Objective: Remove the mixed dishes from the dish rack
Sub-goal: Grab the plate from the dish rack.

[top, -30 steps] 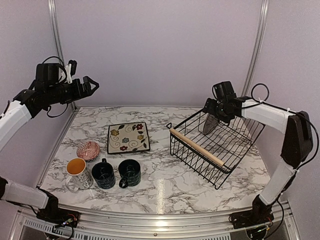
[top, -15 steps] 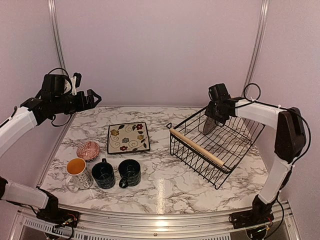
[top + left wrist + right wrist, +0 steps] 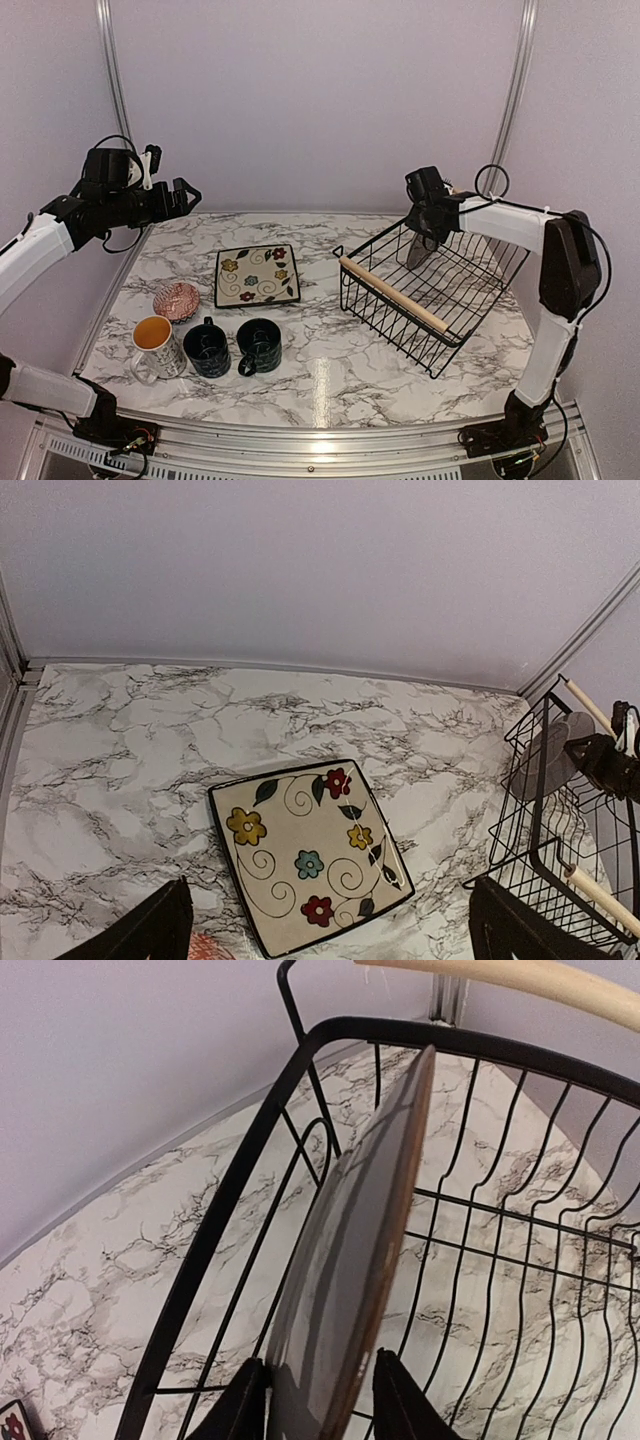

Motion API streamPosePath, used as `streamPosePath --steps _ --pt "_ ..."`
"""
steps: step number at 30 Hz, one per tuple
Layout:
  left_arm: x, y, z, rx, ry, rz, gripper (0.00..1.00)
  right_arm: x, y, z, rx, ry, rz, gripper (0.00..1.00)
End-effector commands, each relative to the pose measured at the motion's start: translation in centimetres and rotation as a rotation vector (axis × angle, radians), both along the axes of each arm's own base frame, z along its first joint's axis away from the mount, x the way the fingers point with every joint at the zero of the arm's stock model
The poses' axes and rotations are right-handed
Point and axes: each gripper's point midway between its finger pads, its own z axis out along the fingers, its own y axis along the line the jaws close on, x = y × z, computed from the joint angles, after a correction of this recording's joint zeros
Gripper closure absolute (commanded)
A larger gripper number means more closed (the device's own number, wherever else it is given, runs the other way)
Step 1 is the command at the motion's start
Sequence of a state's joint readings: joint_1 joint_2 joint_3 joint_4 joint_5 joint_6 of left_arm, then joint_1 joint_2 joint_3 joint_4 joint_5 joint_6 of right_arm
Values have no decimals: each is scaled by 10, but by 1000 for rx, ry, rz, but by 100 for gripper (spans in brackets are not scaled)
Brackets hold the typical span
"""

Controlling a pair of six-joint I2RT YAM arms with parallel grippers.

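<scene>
Two raised arms: the right tool (image 3: 318,1402), angled down into the black wire dish rack (image 3: 400,320), is closing around a grey round plate (image 3: 350,1240) standing on edge; the left tool (image 3: 185,192) gapes apart.

Lighting even, diffuse, bright. Pale glare streak on surface (image 3: 322,385) near front edge. Shadows soft, faint. Top view bows at edges; right wrist close-up slightly soft.

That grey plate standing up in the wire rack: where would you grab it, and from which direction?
By its upper rim, coming down from above. The grey plate stands on edge beside the dish rack wall, so the thin top edge is the free part, and two fingers can pinch its flat faces. The right end effector straddles that rim this way.
</scene>
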State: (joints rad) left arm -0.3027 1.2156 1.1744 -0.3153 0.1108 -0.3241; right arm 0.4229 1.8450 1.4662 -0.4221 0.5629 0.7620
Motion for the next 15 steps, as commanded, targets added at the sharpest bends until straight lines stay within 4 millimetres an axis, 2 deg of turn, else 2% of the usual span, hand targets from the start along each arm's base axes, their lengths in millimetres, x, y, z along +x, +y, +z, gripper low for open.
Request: streamPosePath --steps 1,7,11,15 --pt "-1 4 0 12 -13 9 1 7 -4 10 -22 -31 -67 68" --pt "-2 3 3 8 -22 3 1 6 -4 15 -12 -49 -124 82" --pt "-1 2 0 2 -12 0 1 7 4 18 13 -56 -137 85" --pt "-1 0 -3 -4 -4 -9 1 6 4 14 27 -41 -165 98"
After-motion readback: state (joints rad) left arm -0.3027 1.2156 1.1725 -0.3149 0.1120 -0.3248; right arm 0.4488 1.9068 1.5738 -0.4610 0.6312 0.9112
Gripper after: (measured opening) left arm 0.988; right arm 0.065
